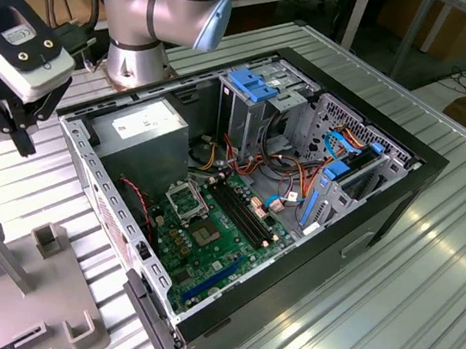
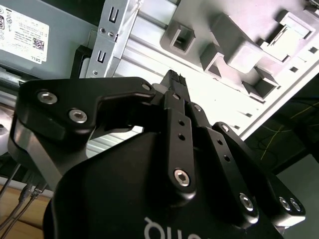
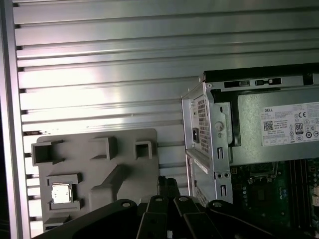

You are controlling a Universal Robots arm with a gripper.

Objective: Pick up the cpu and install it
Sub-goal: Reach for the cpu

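Observation:
The cpu point(image 3: 62, 193) is a small silver square lying in a pocket of the grey fixture tray point(image 3: 99, 169) on the slatted metal table, seen in the first wrist view. My gripper point(image 1: 24, 145) hangs above the table on the exterior view's left. It is beside the open computer case point(image 1: 243, 182) and well above the tray point(image 1: 25, 299). Its black fingers point(image 2: 173, 75) are closed tip to tip with nothing between them. The metal-framed socket point(image 1: 186, 201) with a dark centre sits on the green motherboard inside the case.
A grey power-supply box point(image 1: 144, 130) fills the case's rear corner, with blue drive brackets point(image 1: 259, 84) and cable bundles beyond it. The arm's base point(image 1: 138, 57) stands behind the case. The tray has raised blocks point(image 1: 1, 255). Slatted table surface point(image 3: 99, 59) surrounds the tray.

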